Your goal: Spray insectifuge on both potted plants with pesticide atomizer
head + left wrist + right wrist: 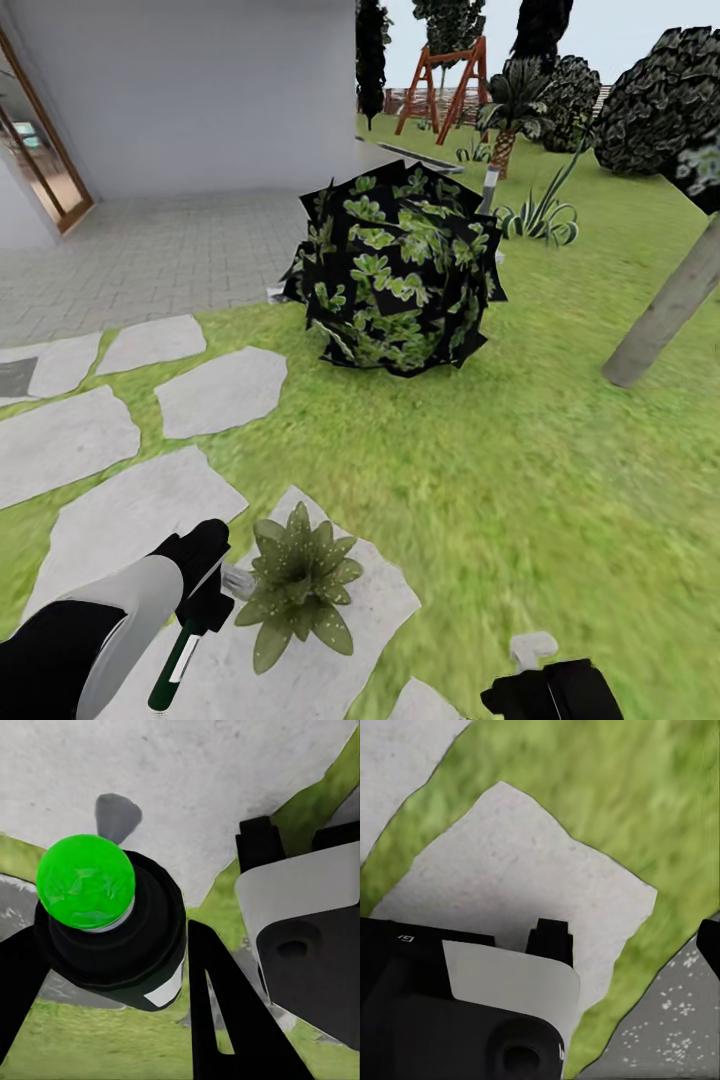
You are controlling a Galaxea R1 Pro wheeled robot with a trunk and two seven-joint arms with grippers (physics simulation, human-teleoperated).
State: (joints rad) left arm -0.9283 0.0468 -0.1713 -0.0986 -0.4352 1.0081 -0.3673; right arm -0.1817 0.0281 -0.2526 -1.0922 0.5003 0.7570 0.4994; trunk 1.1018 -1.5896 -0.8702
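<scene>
I see open lawn (520,480) right of the potted plant (298,585); the round bush (400,270) and a tree trunk (665,310) block farther ahead.

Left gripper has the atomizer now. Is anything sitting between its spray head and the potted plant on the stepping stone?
Nothing visible does. In the head view the left gripper holds the pesticide atomizer with its pale spray head right beside the potted plant, which sits on the stepping stone. Between head and leaves there is bare stone.
</scene>
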